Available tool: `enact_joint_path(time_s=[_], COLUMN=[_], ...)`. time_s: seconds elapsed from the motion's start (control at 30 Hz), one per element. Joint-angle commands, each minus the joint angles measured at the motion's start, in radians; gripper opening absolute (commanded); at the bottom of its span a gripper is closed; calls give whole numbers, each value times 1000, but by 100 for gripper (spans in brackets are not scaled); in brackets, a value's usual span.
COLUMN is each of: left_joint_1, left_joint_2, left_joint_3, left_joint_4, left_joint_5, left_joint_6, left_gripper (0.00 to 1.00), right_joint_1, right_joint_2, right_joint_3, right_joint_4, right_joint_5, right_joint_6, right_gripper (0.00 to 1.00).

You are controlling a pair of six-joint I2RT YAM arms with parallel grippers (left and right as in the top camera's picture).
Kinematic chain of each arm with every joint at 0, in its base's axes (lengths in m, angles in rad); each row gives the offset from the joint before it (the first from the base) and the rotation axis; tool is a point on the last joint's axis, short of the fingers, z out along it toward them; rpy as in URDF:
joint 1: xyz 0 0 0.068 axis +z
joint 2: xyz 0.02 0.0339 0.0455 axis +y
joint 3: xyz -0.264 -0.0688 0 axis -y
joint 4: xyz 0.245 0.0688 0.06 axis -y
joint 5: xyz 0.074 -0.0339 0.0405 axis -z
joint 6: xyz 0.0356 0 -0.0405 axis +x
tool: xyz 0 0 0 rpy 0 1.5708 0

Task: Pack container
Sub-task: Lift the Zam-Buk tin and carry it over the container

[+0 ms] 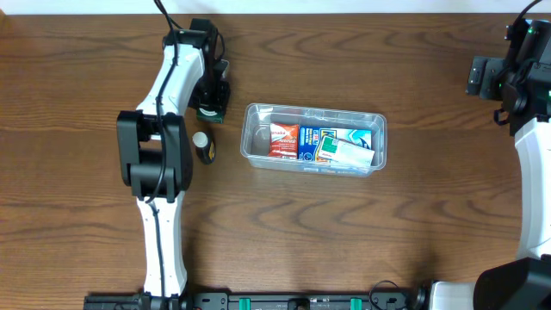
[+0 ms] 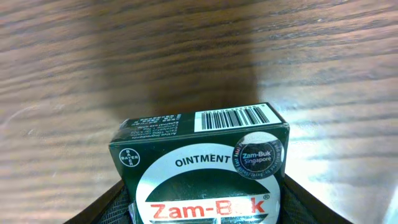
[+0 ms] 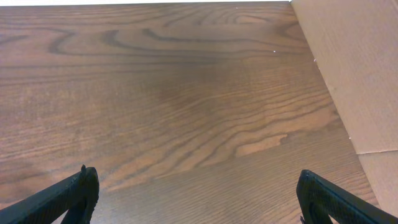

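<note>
Your left end effector (image 1: 212,99) is clamped on a green box (image 2: 202,155) marked Zam-Buk ointment, with its dark fingers (image 2: 109,208) at either side of the carton. You cannot tell whether the green box touches the bench (image 1: 344,241). It sits to the left of the container (image 1: 251,142), near it but apart. The container lies mid-bench and holds a red box (image 1: 284,139), a blue box (image 1: 307,142) and a white pack (image 1: 351,153) side by side. A small white-capped jar (image 1: 202,146) stands between your left arm (image 1: 159,155) and the container. Your right end effector (image 3: 199,199) is spread wide over the wood at the far right, beside a cardboard sheet (image 3: 348,68).
</note>
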Motion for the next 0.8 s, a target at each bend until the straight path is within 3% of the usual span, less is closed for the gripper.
enact_joint_path(time_s=[0.0, 0.27, 0.4, 0.77], left_joint_1=[2, -4, -30, -233], left_joint_2=[-114, -282, -351, -389], left_joint_3=[18, 18, 18, 16], left_joint_4=[-19, -92, -164, -235], left_joint_5=[-15, -6, 69, 149], left_joint_6=[-57, -166, -179, -206], left_gripper=[56, 52, 50, 50], right_joint_1=[-8, -8, -8, -8], right_joint_2=[-2, -2, -2, -2], right_joint_3=[-2, -2, -2, -2], right_joint_4=[-1, -1, -1, -1], right_joint_5=[3, 3, 3, 3], right_joint_6=[11, 11, 11, 11], right_gripper=[99, 99, 99, 99])
